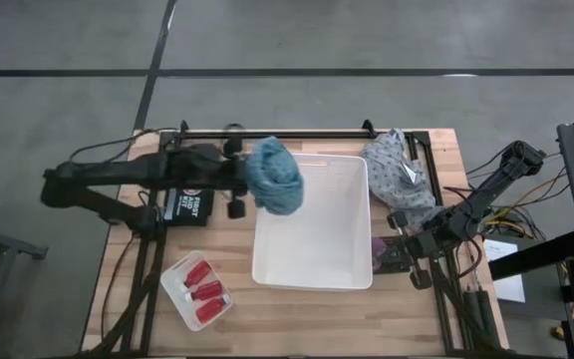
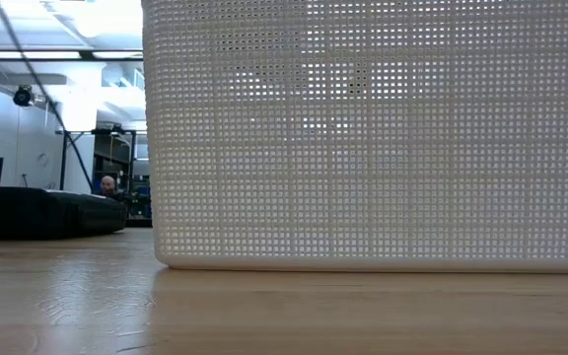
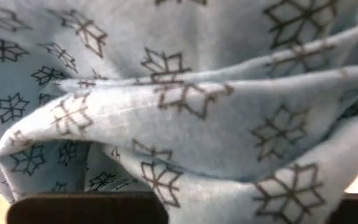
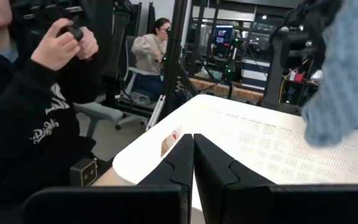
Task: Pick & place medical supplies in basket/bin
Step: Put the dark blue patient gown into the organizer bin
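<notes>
- Left tool (image 1: 252, 179) is closed on the teal cloth (image 1: 275, 177), which hangs bunched over the basket's (image 1: 313, 271) left far corner.
- Left wrist view is filled by the teal cloth (image 3: 185, 112) with its star pattern.
- Right tool (image 4: 193, 163) has its fingers pressed together, holding nothing; it sits at the bench's (image 1: 297, 319) right edge, just beside the basket's near right corner.
- Grey cloth (image 1: 399, 178) lies on the bench just right of the basket's far end.
- Small tray (image 1: 178, 294) sits at the bench's near left, holding three red bottles (image 1: 205, 291).
- Low view shows the basket's perforated wall (image 2: 373, 138) standing on the bench.
- A person's hands (image 4: 64, 43) show beyond the bench in the right wrist view.
</notes>
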Controlling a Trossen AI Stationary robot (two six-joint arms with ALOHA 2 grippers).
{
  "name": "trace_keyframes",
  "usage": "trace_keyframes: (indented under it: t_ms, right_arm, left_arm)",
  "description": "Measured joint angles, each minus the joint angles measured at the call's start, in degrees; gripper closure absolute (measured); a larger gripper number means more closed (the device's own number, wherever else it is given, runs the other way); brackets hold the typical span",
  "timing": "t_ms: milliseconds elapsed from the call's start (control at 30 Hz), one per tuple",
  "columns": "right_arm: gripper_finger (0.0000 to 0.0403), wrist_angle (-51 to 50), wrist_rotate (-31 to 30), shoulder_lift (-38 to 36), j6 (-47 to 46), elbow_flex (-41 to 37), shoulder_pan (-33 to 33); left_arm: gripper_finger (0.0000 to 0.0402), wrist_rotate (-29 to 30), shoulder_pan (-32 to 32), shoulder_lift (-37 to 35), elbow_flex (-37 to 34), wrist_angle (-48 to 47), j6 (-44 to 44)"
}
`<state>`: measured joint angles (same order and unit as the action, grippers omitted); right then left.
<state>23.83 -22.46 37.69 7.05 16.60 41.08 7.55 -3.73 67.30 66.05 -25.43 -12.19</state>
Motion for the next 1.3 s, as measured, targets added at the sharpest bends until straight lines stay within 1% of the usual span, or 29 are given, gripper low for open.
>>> trace_keyframes:
  t_ms: [167,367,500,633,733,833,1100,1300]
  right_arm:
    - [0.0394,0.0,-0.01,-0.01,0.0,0.0,0.0]
    - [0.0394,0.0,-0.02,0.0,0.02,0.0,0.0]
    - [0.0394,-0.01,-0.02,-0.02,0.0,0.0,0.0]
    - [0.0394,0.0,-0.02,-0.02,0.02,0.02,0.0]
    - [0.0394,0.0,0.0,0.0,0.0,0.0,0.0]
    - [0.0394,-0.02,-0.02,-0.02,0.0,0.02,0.0]
    - [0.0394,-0.02,-0.02,-0.02,0.0,0.02,0.01]
    - [0.0394,-0.02,0.0,-0.01,0.01,0.02,0.01]
  left_arm:
    - [0.0343,2.24,-0.34,11.45,10.11,-6.71,0.01]
    - [0.0343,4.04,-0.32,23.36,21.47,-16.39,0.18]
    - [0.0343,5.54,-0.35,29.92,27.05,-22.76,0.38]
    - [0.0343,6.21,-0.47,35.14,30.95,-27.64,1.02]
    - [0.0343,6.21,-0.68,37.69,32.32,-30.38,2.14]
    - [0.0343,6.21,-1.11,38.85,31.97,-31.68,2.24]
    - [0.0341,5.35,-1.48,38.99,28.49,-31.1,5.32]
    - [0.0335,5.31,-1.66,38.98,24.2,-32.14,6.96]
